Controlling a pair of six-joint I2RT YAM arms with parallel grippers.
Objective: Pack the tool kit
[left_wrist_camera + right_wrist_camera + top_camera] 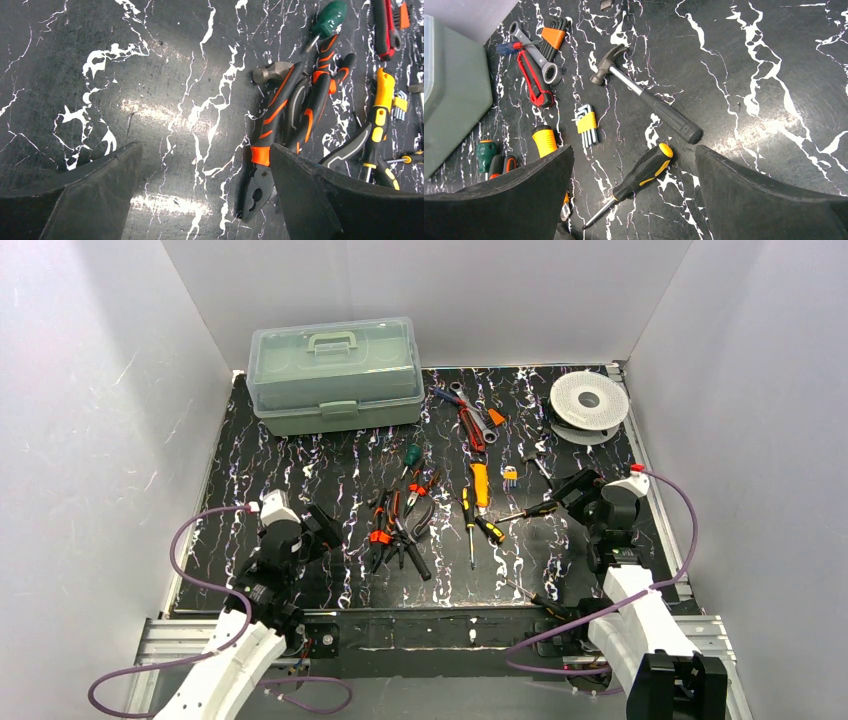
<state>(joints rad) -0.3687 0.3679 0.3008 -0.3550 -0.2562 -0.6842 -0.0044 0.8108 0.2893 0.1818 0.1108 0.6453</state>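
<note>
Left arm (225, 660) and right arm (645, 625) rise from the near edge. Left gripper (320, 528) sits low over the black marbled mat (270, 460), fingers spread wide, nothing between them, only bare mat underneath. Just beside its right finger lie orange-black pliers (260, 175), nose toward the wrist camera, in a cluster of orange-handled tools. Green-handled screwdriver (327, 17) lies just beyond that cluster. Right gripper (572, 490) is also spread wide and empty, above a black-yellow screwdriver (644, 172) and a black-handled hammer (649, 100), touching neither. Yellow hex key set (586, 122) lies left of the hammer, near a yellow-handled tool (544, 140). Farther out is a red-black tool (534, 80) just beside a steel wrench (536, 55), with an orange hex key holder (553, 35) next to them. White spool (588, 400) sits at the far right corner. Green toolbox (335, 375) stands at the far left of the mat, lid shut, handle down, well apart from both grippers. All tools lie loose on the mat outside it.
</note>
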